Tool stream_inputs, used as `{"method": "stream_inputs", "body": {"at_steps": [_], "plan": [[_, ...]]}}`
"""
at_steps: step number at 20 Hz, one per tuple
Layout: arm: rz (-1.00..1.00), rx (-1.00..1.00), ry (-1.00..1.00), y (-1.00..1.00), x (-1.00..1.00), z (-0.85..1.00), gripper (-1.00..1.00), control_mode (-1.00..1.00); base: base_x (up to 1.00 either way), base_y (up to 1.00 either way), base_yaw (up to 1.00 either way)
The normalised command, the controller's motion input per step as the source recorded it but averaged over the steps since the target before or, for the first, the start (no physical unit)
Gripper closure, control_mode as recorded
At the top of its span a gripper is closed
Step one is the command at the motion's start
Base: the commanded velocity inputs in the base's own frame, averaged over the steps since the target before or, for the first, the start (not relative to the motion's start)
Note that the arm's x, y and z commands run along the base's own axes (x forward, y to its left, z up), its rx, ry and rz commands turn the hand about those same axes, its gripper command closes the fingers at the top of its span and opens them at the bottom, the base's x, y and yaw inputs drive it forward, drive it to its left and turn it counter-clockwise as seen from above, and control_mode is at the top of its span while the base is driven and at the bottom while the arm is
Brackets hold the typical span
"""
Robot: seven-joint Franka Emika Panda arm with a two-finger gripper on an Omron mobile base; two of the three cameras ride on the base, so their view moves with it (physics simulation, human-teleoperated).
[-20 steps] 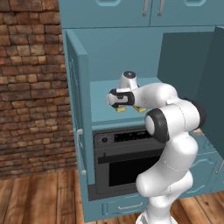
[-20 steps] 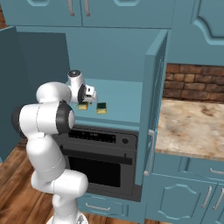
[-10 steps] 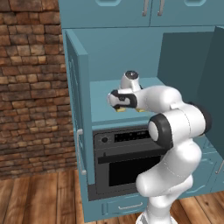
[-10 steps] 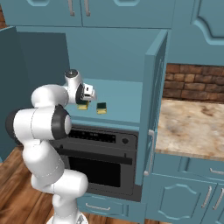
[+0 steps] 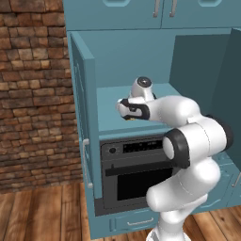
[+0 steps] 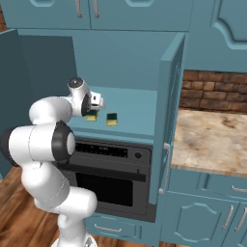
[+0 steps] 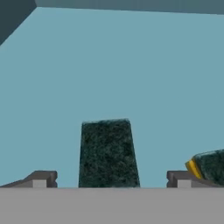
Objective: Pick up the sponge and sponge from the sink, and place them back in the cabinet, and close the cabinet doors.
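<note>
In the cabinet [image 6: 125, 58] shelf compartment: gripper [image 7: 109, 179] spread wide, holding nothing.
Arm is folded, elbow high and forearm reaching level over the oven [image 6: 108, 176], hand low over the shelf floor. One sponge [image 7: 108, 153] lies flat between the finger tips [image 7: 41, 178], dark green face up, no clear contact with either. Second sponge [image 7: 209, 166] sits just beside the right tip, yellow edge showing. Right base view shows both on the shelf, near each other, apart. Cabinet doors [image 6: 169, 116] stand open.
</note>
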Motion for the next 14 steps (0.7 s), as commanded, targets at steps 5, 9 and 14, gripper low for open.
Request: {"method": "stream_inputs", "body": {"at_steps": [5, 9, 14], "plan": [[0.00, 0.00, -0.05, -0.01, -0.18, 0.17, -1.00, -1.00, 0.00, 0.00, 0.00], [0.00, 0.00, -0.05, -0.14, -0.34, 0.12, -1.00, -1.00, 0.00, 0.00, 0.00], [0.00, 0.00, -0.06, -0.22, -0.42, 0.16, -1.00, -1.00, 0.00, 0.00, 0.00]]}}
